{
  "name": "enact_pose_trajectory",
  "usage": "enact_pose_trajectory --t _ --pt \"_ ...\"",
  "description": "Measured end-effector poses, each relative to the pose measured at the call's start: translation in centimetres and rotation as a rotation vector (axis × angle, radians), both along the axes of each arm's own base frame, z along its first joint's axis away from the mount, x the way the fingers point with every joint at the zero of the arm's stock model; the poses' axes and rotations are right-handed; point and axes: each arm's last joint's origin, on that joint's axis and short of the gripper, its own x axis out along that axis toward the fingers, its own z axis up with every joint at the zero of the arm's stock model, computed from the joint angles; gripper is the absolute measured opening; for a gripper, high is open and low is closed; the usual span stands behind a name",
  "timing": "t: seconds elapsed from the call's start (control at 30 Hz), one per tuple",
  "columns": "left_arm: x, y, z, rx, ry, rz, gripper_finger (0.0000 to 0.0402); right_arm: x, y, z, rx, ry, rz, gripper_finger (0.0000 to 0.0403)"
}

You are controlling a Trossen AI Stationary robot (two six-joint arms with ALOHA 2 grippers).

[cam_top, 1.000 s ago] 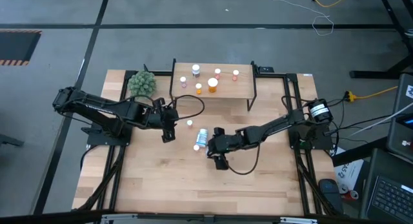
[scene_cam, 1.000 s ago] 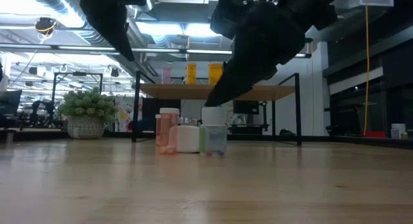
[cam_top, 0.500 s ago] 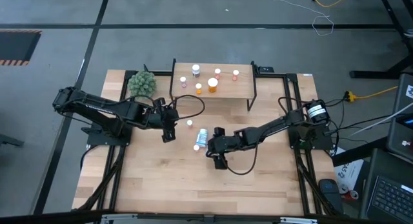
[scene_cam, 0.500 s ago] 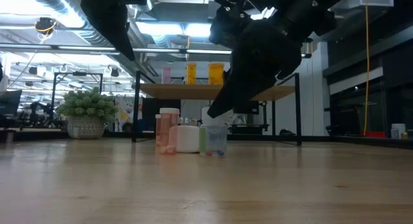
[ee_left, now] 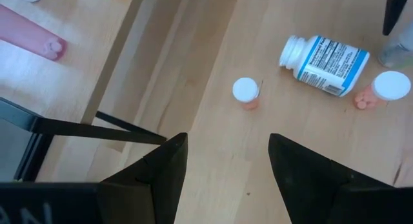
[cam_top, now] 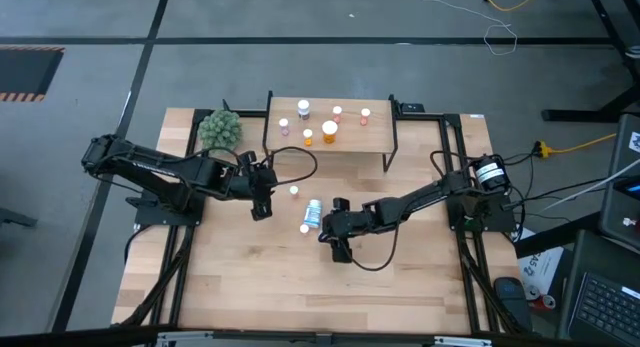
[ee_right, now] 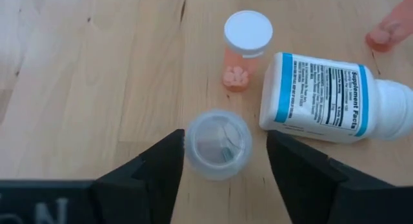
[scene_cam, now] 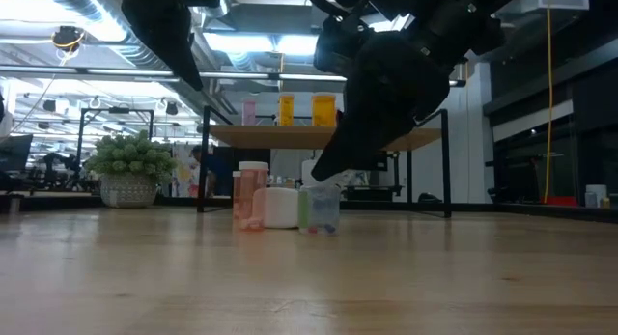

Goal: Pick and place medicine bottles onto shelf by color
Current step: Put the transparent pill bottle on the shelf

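Clear bottle (ee_right: 217, 144): stood upright, long axis vertical, round translucent plastic, on the table (cam_top: 250, 277) near the middle.
Right gripper (ee_right: 219, 161): fingers seen either side of it, just beside its walls; contact cannot be told.
White labelled bottle (ee_right: 335, 97): laid on its side just beside it.
Orange bottle (ee_right: 244, 48): upright, white-capped, nearby.
Left gripper (ee_left: 222, 169): fingers parted, nothing held.
Shelf (cam_top: 375, 139): bottles set on light wood.

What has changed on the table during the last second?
The right gripper has come lower over the clear bottle, and its fingers now stand on either side of it. The left gripper has not moved, open above the table. The other bottles and the shelf stayed as they were.
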Motion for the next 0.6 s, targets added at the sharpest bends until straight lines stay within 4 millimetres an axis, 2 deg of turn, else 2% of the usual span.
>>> enact_pose_trajectory --t 0.2,0.4,0.5,0.6 --pt "0.0 0.1 0.0 0.014 -0.001 0.009 0.0212 0.0 0.0 0.0 0.002 0.001 -0.002 0.0179" --pt "0.0 0.1 0.0 0.015 -0.001 0.009 0.0212 0.0 0.0 0.3 -0.001 0.001 0.000 0.0160" --pt "0.0 0.0 0.0 0.015 0.000 0.009 0.0212 0.2 0.1 1.6 -0.004 0.001 0.004 0.0159" --pt "0.0 0.1 0.0 0.015 0.000 0.009 0.0212 0.2 0.0 3.9 -0.036 0.047 0.017 0.0159"
